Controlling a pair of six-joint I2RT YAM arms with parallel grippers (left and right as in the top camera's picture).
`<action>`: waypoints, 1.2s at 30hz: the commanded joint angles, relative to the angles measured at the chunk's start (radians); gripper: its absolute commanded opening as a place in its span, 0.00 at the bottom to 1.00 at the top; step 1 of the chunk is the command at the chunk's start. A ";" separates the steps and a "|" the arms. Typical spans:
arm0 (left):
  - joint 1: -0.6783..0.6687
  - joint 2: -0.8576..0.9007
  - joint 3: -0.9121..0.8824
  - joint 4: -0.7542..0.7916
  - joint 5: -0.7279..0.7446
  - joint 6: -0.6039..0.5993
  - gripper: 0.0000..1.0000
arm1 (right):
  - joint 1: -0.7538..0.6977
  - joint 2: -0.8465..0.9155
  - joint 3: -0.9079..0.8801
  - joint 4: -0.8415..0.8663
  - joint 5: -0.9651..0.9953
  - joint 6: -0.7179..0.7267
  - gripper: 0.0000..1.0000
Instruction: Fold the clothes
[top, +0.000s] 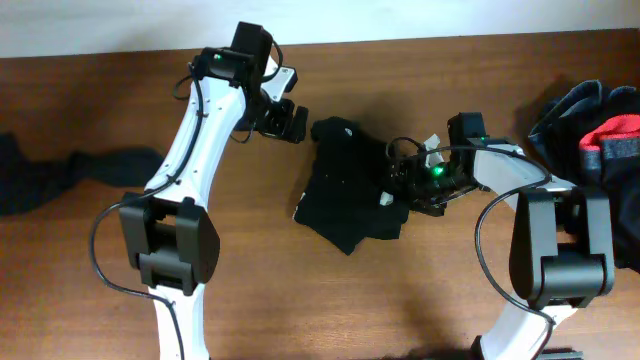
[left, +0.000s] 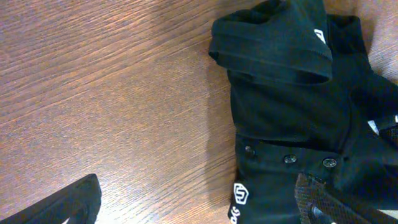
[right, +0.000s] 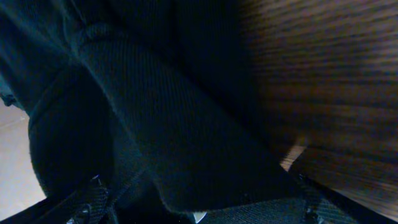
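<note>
one black shirt (top: 340, 195), crumpled at the centre of the table (top: 250, 290): light, limp, grippy knit, best taken at hem or shoulder seams. left gripper (top: 288, 120), jaws spread, hovers at its 10 o'clock; right gripper (top: 405, 178), at its 3 o'clock edge, jaws spread astride a cloth ridge.

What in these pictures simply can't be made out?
- Overhead: the pile of clothes runs off the right edge, so its pieces cannot be counted.
- Overhead: the right end effector merges with the black garment; its grip is unclear.
- Right wrist: dark, blurred cloth fills the view; which part is unknown.
- Left wrist: lettering under the white logo is cut off at the bottom edge.
</note>
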 joint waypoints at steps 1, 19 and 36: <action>0.002 -0.001 0.009 0.000 0.018 0.005 0.99 | 0.001 -0.001 -0.024 0.006 0.128 0.001 0.99; 0.003 -0.001 0.009 -0.002 0.015 0.005 1.00 | 0.194 0.043 -0.025 0.253 -0.049 0.232 0.99; 0.003 -0.001 0.009 -0.001 0.014 0.005 0.99 | 0.240 0.064 -0.018 0.396 -0.047 0.216 0.04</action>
